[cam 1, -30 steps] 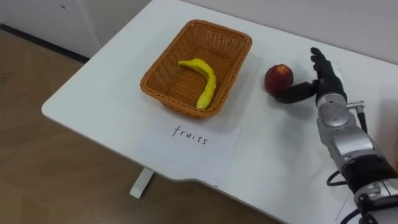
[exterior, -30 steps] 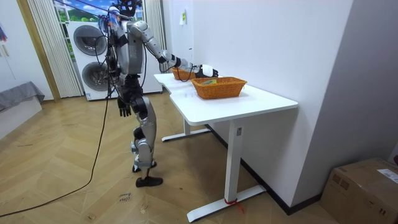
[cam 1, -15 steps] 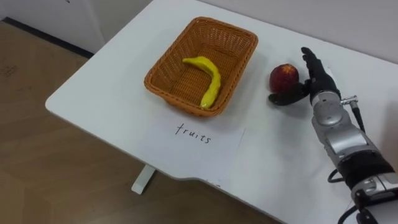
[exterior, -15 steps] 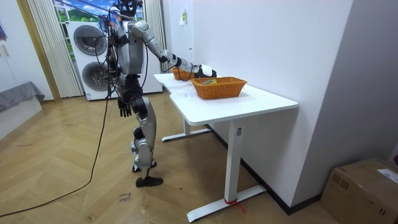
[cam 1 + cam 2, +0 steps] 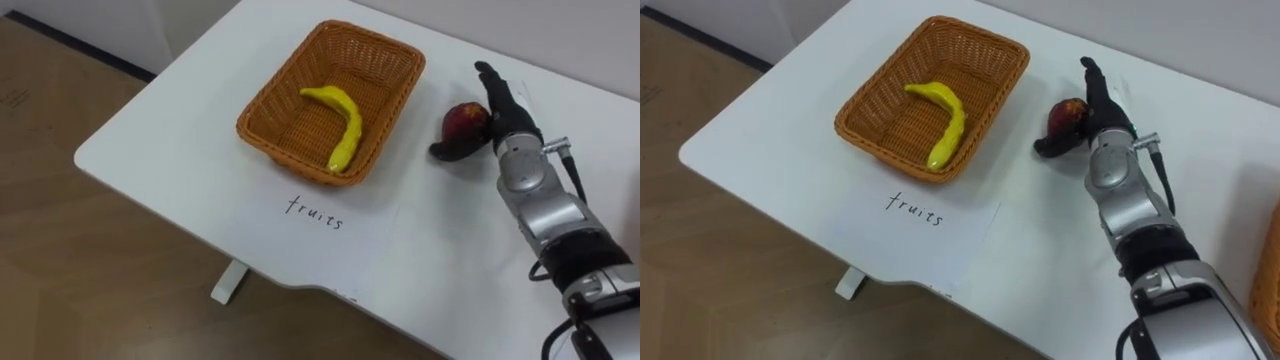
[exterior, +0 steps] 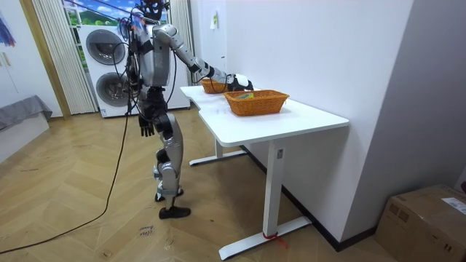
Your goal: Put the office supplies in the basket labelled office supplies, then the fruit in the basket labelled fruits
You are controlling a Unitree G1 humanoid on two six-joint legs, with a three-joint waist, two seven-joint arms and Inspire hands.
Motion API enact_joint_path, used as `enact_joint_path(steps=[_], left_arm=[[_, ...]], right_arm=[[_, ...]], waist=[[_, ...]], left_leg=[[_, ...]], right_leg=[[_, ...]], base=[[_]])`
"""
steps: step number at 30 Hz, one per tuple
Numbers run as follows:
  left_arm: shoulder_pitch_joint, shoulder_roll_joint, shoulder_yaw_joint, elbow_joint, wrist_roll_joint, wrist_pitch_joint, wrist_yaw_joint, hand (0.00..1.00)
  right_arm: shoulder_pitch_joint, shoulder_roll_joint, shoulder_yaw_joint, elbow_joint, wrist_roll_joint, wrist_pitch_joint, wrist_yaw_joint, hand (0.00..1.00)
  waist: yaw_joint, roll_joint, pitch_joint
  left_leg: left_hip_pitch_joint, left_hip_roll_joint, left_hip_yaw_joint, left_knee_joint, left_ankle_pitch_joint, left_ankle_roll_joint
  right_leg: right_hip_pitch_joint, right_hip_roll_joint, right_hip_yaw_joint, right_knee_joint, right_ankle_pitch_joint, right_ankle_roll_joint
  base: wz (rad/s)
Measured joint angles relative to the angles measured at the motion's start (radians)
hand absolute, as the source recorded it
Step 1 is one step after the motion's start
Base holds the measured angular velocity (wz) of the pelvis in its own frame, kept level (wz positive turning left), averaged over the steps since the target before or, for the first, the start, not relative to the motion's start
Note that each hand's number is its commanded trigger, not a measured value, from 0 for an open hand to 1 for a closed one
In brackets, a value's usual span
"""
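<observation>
- Change: right robot hand (image 5: 508,120) has closed in on the red fruit (image 5: 464,120) over the last second. It was just beside the fruit and now sits against its right side.
- Hand state: fingers stretched forward along the fruit's right side, thumb stretched along its near side, so not clasped yet, nothing lifted.
- Fruit still on the table (image 5: 160,150), same spot relative to the fruit basket (image 5: 292,85), just right of it. The whole-picture shift is the camera's.
- Meaning: pre-grasp stage. Next is probably close, lift, carry left over the rim.
- Banana (image 5: 345,125) already in that basket; paper sheet (image 5: 330,235) with handwriting lies in front of it.
- Left robot hand (image 6: 146,128) hangs by the hip, idle.
- Surface: white table, smooth, so round fruit could roll if nudged.
- Room: robot stands at the table end; second wicker basket (image 6: 256,102) nearer the camera, washing machines (image 6: 109,47) behind, wood floor (image 6: 87,233), cardboard box (image 6: 422,218) lower right.
</observation>
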State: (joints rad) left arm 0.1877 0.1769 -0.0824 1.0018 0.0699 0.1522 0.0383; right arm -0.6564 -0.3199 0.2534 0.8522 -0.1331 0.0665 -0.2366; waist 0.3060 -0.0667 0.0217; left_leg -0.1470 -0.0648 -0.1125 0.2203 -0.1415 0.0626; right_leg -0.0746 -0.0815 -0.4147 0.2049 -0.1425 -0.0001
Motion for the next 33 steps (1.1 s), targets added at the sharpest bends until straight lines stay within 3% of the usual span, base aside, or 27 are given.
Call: enact_joint_path(steps=[15,33], left_arm=[[0.001,0.0,0.001,0.004,0.001,0.004,0.02,0.0],[-0.002,0.002,0.0,0.024,-0.001,0.052,0.01,0.0]], right_arm=[[-0.001,-0.001,0.01,0.005,-0.011,0.001,0.042,0.0],[-0.068,-0.013,0.039,0.157,0.061,0.023,0.13,0.0]], waist=[[0.003,-0.002,0.0001],[0.003,-0.014,0.0015]], left_leg=[[-0.001,0.0,-0.001,-0.002,0.0,0.0],[-0.001,-0.001,-0.005,0.004,0.0,-0.001]], right_leg=[[0.002,0.001,-0.001,0.0,0.0,0.0],[0.005,0.0,-0.008,0.001,0.002,-0.003]], base=[[0.0],[0.0]])
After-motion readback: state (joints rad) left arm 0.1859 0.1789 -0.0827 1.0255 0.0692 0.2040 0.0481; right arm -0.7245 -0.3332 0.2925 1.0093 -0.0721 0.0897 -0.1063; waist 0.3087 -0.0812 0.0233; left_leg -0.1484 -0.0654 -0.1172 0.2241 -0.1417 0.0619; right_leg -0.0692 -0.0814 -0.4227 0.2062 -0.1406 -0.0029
